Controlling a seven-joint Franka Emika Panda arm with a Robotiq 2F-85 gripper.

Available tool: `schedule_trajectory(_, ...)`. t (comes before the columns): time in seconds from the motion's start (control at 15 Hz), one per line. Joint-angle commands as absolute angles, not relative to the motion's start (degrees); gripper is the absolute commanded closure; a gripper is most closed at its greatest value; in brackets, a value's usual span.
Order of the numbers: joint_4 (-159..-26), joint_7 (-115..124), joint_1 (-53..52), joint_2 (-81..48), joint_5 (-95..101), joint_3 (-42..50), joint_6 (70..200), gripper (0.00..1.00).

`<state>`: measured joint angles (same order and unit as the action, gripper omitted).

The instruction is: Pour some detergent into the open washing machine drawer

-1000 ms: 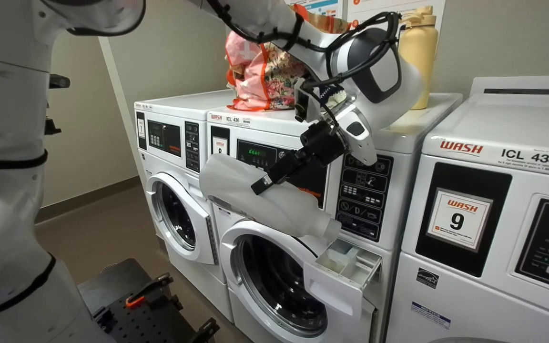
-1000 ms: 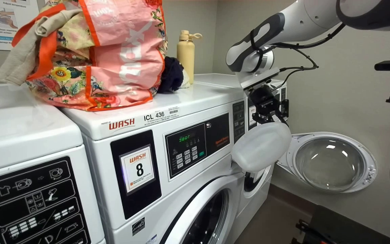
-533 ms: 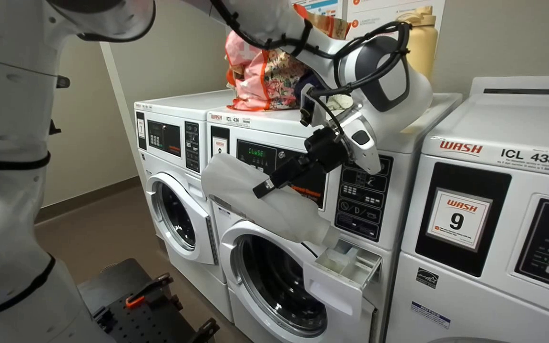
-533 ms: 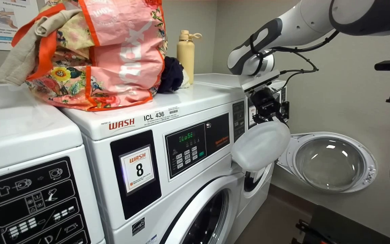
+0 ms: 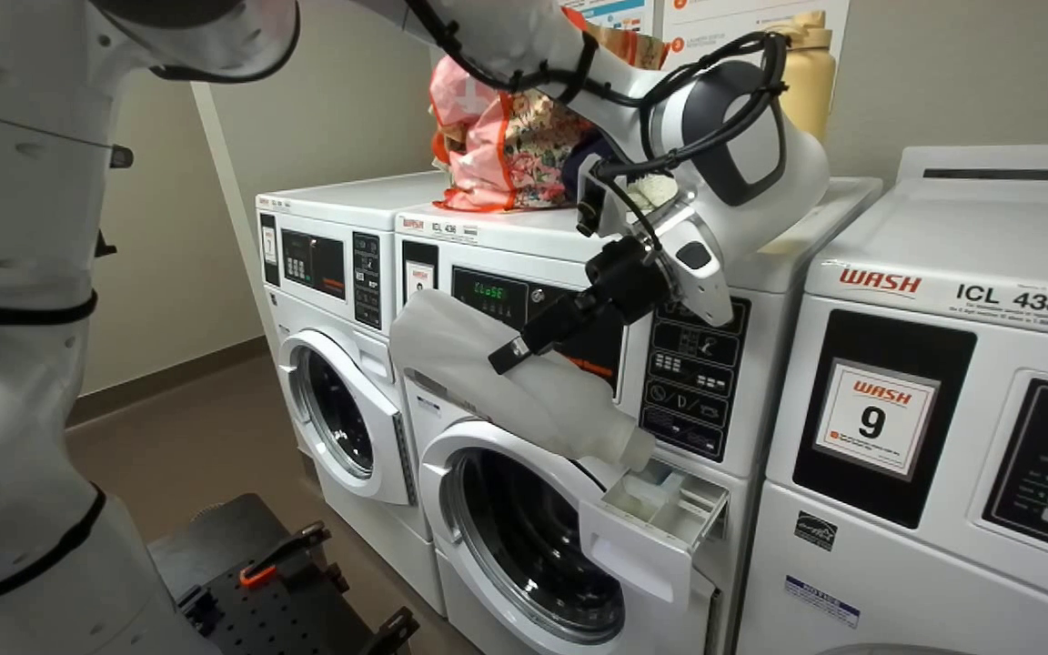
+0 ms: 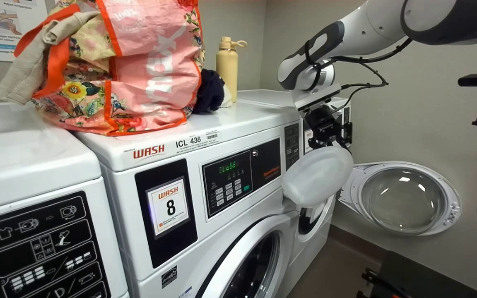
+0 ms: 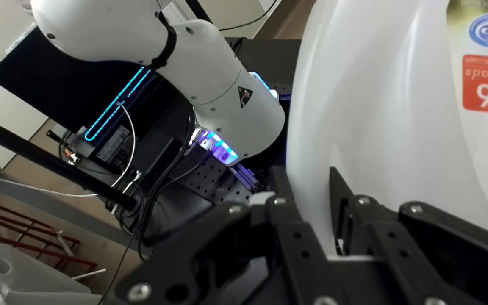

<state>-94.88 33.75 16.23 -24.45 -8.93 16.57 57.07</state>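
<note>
The detergent jug (image 5: pixel 506 382) is whitish and translucent. It is tilted, with its base up to the left and its mouth low to the right in an exterior view. The mouth is just above the near side of the washing machine drawer (image 5: pixel 633 552). I cannot tell whether liquid flows. The jug's rounded base (image 6: pixel 317 178) hides most of the drawer in an exterior view. My gripper (image 5: pixel 510 353) is shut on the jug's handle; in the wrist view the fingers (image 7: pixel 307 182) stand either side of it. The jug (image 7: pixel 379 93) shows its orange-red label there.
The washer's open round door hole (image 5: pixel 533 546) is below the jug. Its control panel (image 6: pixel 242 178) is close behind the jug. A floral bag (image 6: pixel 147 74) and a yellow bottle (image 6: pixel 227 70) stand on the machines. An open round glass door (image 6: pixel 404 200) juts out beyond the jug.
The arm and jug have shifted slightly right in an exterior view, and the mouth has dipped a little lower over the drawer. The washer display changed from "door" to "CLOSE".
</note>
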Motion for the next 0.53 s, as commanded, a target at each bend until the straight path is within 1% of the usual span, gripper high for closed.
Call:
schedule_trajectory(0.0, -92.7, 34.0, 15.9, -23.7, -10.0, 17.5, 53.6, 0.94)
schedule_trajectory(0.47, -92.5, 35.6, 15.4, -23.2, -9.9, 17.7, 54.3, 0.94)
